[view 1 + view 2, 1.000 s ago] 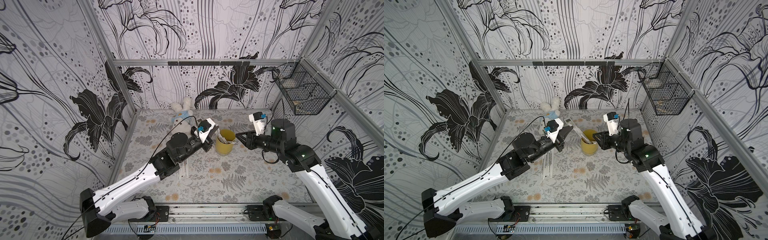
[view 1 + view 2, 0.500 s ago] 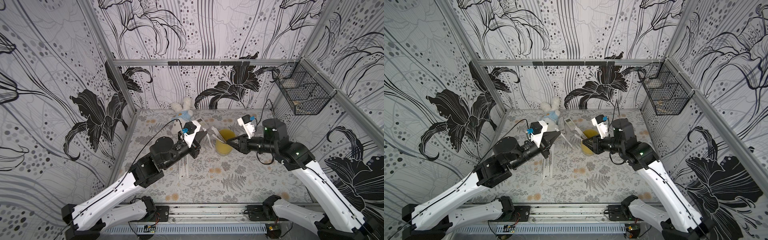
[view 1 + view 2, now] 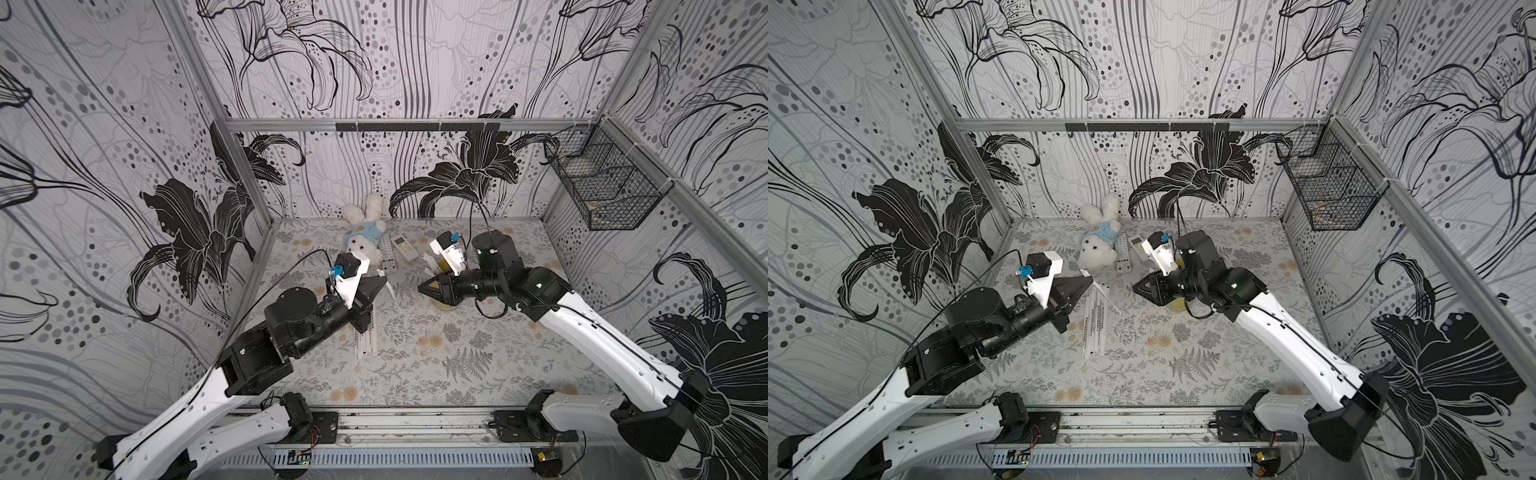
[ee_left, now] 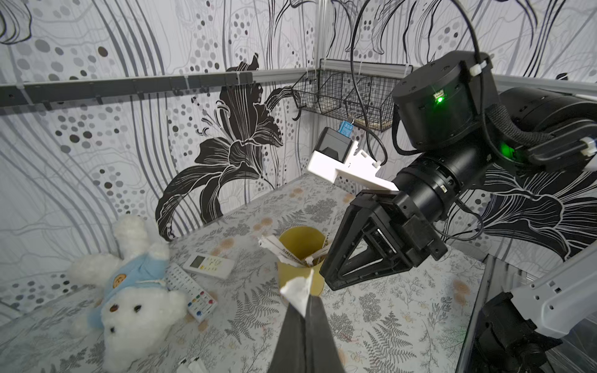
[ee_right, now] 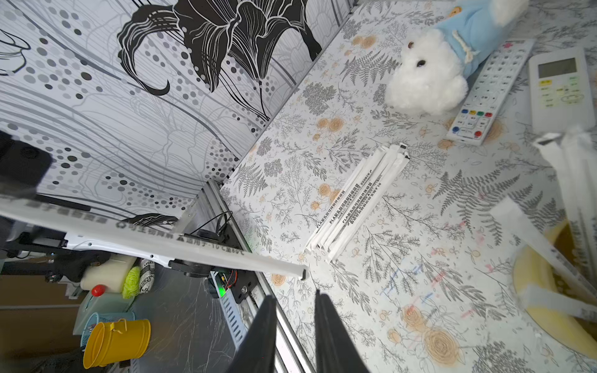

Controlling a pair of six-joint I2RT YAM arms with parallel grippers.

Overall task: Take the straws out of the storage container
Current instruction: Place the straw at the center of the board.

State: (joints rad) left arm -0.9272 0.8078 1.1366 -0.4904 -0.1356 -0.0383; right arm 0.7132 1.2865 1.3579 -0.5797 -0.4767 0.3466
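The yellow storage container [image 4: 300,245] stands mid-table, mostly hidden under my right arm in both top views [image 3: 446,306] [image 3: 1177,304]. A few white wrapped straws [image 4: 284,250] lean out of it [image 3: 432,264]. My left gripper [image 4: 305,297] is shut on one straw [image 5: 161,240], held in the air left of the cup [image 3: 384,286]. A pile of straws [image 3: 368,336] [image 5: 355,200] lies on the table under the left arm. My right gripper [image 5: 295,295] hangs just left of the cup [image 3: 420,287], jaws apart with nothing between them.
A white plush rabbit [image 3: 363,241] lies at the back, with two white remote controls [image 3: 405,247] [image 3: 387,257] beside it. A black wire basket [image 3: 602,195] hangs on the right wall. The table's front edge runs along a metal rail [image 3: 415,419].
My left gripper has drawn back leftward from the cup with a straw in it. My right arm has swung left, its gripper now past the cup.
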